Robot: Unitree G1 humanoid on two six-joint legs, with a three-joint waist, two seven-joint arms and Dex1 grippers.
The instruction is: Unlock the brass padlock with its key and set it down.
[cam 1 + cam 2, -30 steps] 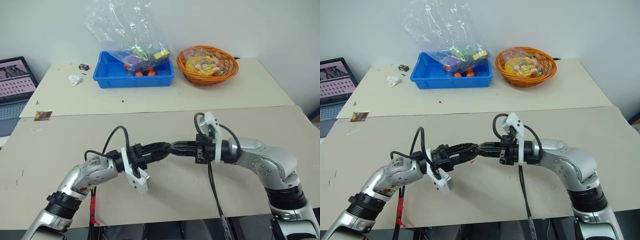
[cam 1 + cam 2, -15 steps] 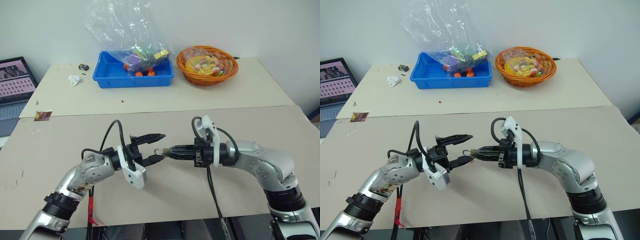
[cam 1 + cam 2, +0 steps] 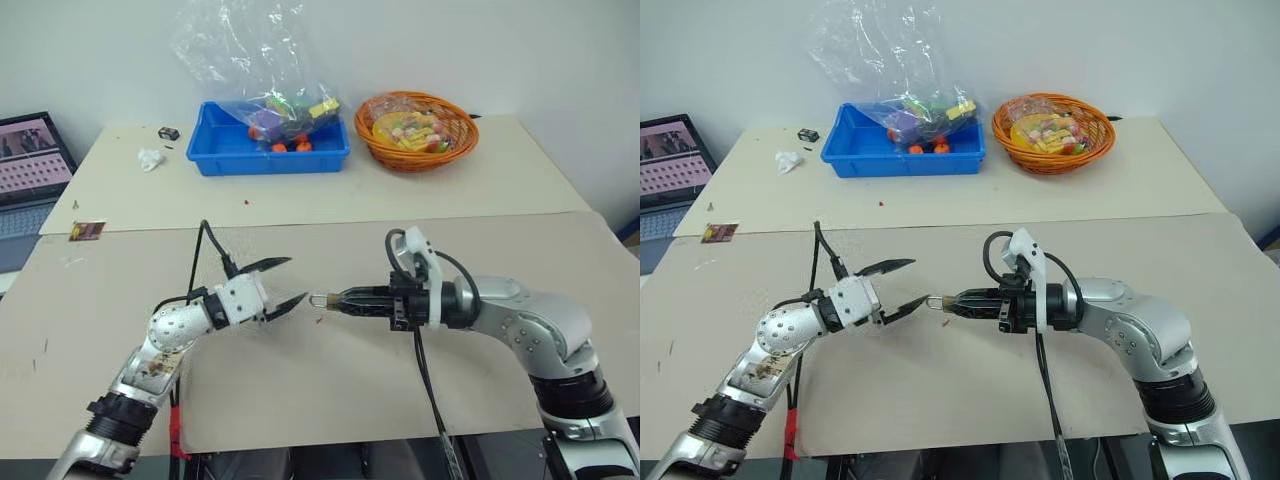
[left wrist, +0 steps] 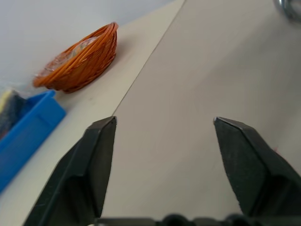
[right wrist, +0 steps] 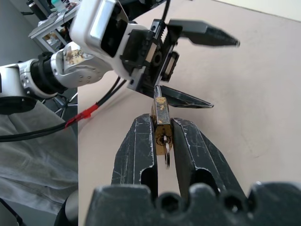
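Note:
My right gripper (image 5: 162,123) is shut on the brass padlock (image 5: 161,125), which sits clamped between its two fingers above the table. The silver shackle (image 3: 317,299) pokes out past the fingertips toward my left gripper. A thin silvery bit of the key (image 5: 167,159) shows at the padlock's end nearest the wrist. My left gripper (image 3: 279,284) stands open a short way to the left of the shackle, its fingers apart and holding nothing. It touches neither the padlock nor the right gripper.
At the back of the far table stand a blue bin (image 3: 270,160) with a plastic bag of toys and an orange basket (image 3: 415,160). A laptop (image 3: 30,165) sits at the far left. Crumpled paper (image 3: 150,159) and a small card (image 3: 87,231) lie on the left.
My left gripper was closed against the right gripper's tips; it has opened, rolled over and drawn back to the left. The right gripper has kept still with the padlock.

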